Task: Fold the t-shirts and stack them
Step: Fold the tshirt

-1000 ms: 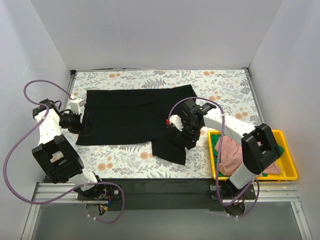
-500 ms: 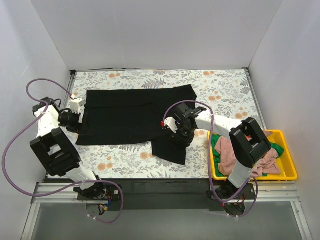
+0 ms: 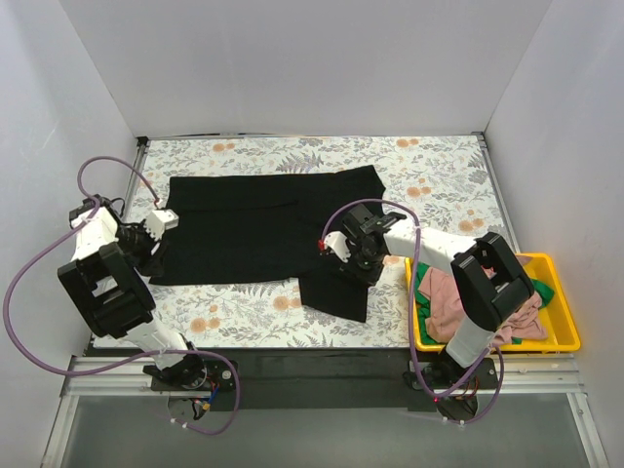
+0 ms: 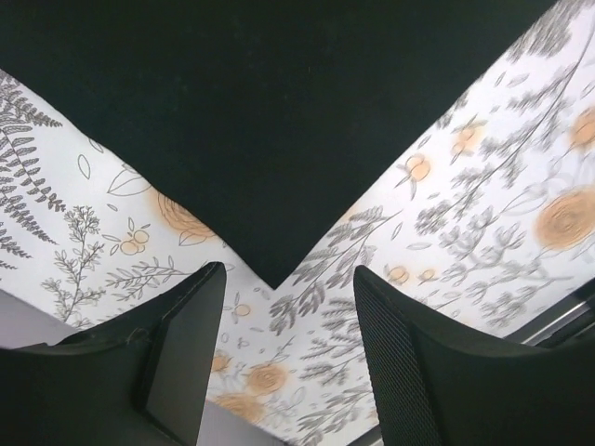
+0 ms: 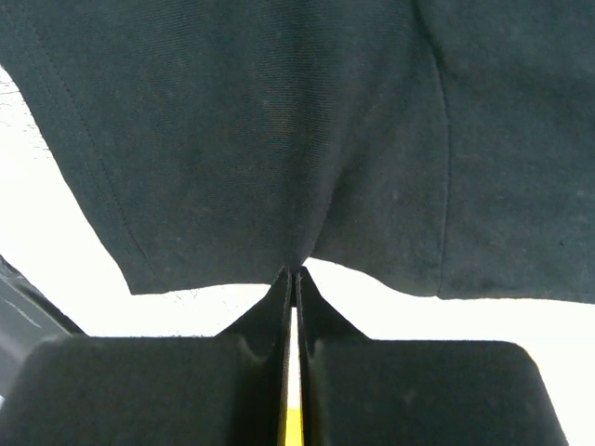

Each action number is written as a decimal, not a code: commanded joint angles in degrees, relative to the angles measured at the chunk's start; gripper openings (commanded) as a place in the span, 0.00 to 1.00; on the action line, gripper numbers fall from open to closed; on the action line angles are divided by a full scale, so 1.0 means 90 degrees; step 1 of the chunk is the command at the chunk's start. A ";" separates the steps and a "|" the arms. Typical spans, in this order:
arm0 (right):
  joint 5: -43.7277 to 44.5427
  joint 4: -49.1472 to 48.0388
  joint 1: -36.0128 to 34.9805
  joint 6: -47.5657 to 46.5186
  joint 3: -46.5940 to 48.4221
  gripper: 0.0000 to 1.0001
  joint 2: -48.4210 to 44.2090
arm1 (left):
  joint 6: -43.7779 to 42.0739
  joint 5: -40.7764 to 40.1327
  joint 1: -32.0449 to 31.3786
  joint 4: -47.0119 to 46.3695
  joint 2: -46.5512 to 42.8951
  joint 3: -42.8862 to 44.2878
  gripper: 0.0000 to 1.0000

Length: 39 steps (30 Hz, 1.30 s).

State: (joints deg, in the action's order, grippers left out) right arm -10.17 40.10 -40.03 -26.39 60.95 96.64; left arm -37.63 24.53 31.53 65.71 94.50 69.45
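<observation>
1. Plainly, the right gripper (image 5: pixel 295 271) was closed. Its two fingers were pressed flat together, and a pucker in the edge of the black t-shirt (image 5: pixel 279 139) ran into their tips, so it was gripping that shirt.
2. Seen from above, the right gripper (image 3: pixel 344 261) sat low on the cloth. The body of the black t-shirt (image 3: pixel 258 229) met a loose flap there, and the flap hung toward the near edge of the table.
3. From that gripper the shirt lay spread flat, reaching across to the left gripper (image 3: pixel 153 255) on the far side.
4. The left gripper (image 4: pixel 288 269) was open with its fingers standing well apart. They clasped nothing.
5. A pointed corner of the black t-shirt (image 4: pixel 270 111) lay just ahead of the left fingertips, aimed into the gap between them. Neither finger touched the cloth.
6. The floral tablecloth (image 4: pixel 483 232) showed below and to both sides of the left gripper's fingers.
7. Behind the right gripper, beside that arm's elbow, stood the yellow bin (image 3: pixel 565 336).
8. Inside the bin the pink t-shirt (image 3: pixel 444 292) lay crumpled. The green t-shirt (image 3: pixel 417 278) was bunched under it, at the side nearest the right gripper.
</observation>
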 commanded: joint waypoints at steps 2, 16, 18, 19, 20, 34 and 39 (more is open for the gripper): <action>0.0105 0.0203 0.0180 0.0013 0.0054 0.01 -0.0172 | -0.1549 -0.0548 0.0003 -0.0319 -0.0119 -0.0285 0.54; 0.0125 0.0505 0.0327 -0.0046 0.0415 0.01 0.0121 | -0.2948 -0.0890 0.0003 -0.0866 -0.0061 -0.1105 0.44; 0.0115 0.0525 0.0346 -0.0046 0.0435 0.01 0.0170 | -0.2977 -0.0861 0.0003 -0.0944 0.0008 -0.1115 0.43; 0.0115 0.0545 0.0346 -0.0046 0.0454 0.01 0.0170 | -0.3006 -0.0861 -0.0007 -0.0944 0.0037 -0.1125 0.43; 0.0125 0.0554 0.0337 -0.0056 0.0464 0.01 0.0180 | -0.3016 -0.0851 -0.0007 -0.0934 0.0115 -0.1125 0.42; 0.0037 0.0613 0.0444 -0.0085 0.0367 0.01 0.0034 | -0.3114 -0.0959 -0.0007 -0.1081 -0.0011 -0.1721 0.13; -0.0022 0.0662 0.0434 -0.0085 0.0259 0.01 -0.0268 | -0.3114 -0.0745 0.0003 -0.0730 -0.0294 -0.1663 0.00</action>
State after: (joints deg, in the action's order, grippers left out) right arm -9.37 43.70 -36.36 -26.79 63.20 97.71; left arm -64.71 16.97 31.51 54.96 94.19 55.61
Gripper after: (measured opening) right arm 0.022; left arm 0.023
